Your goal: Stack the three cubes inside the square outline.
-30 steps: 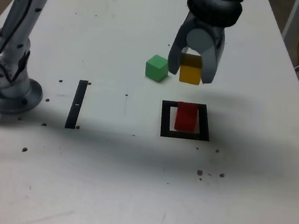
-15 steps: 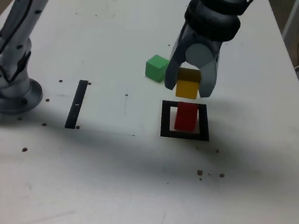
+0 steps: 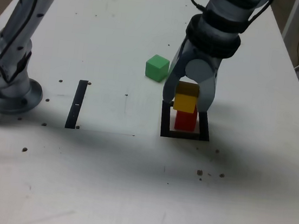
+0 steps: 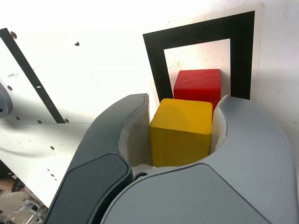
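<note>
One arm reaching down, gripper clamped on yellow cube, above red cube

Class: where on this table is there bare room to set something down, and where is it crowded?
Free: between the black strip and the square outline, and the near table. Crowded: at the outline, where the hand holds the yellow cube over the red cube, green cube nearby.

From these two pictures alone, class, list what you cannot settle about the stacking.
- Whether the yellow cube already rests on the red cube: in the exterior view they meet at one line; the wrist view looks down past it.
- The yellow cube's sides: covered by the hand in both views.
- The green cube: outside the wrist view.
- The near edge of the square outline: hidden by the hand in the wrist view.
</note>
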